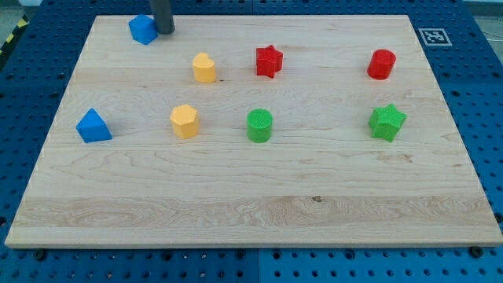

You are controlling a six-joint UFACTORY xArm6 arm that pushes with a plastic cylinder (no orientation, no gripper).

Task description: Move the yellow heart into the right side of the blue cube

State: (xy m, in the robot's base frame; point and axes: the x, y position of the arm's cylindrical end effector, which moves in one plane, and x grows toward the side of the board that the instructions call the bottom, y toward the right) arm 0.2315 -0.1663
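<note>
Wooden worktop (251, 212) is carrying eight blocks. Sitting nearest in a row are a blue triangular block (93, 126), yellow hexagon (184, 121), green cylinder (259, 125) and green star (387, 122). Lying behind are the yellow heart (204, 68), red star (268, 60) and red cylinder (381, 64). Farthest, my tip (164, 31) is touching the blue cube (142, 29) on its right side; no pincer is fitted.

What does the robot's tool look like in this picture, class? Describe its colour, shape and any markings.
Only the lower part of my tip shows: a straight, dark grey rod, round and plain. No cables, markings or joints are visible; the rest is cut off at the view's top.
</note>
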